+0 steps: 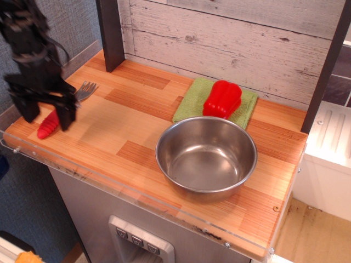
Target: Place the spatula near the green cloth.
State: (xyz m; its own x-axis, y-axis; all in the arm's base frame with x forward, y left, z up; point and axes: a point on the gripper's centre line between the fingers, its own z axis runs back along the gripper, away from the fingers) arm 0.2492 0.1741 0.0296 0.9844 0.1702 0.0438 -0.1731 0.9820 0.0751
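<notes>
Partly hidden: spatula, far left of wooden counter, red handle middle masked by gripper; grey tines showing beyond, handle end below. Gripper blurred, fingers spread apart astride the handle, clasping nothing visibly. Green cloth well right, by back wall, largely covered by red toy pepper. Steel bowl near cloth, nothing inside.

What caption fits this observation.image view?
Open gripper straddles the red-handled spatula at the counter's left edge, far from the green cloth.
</notes>
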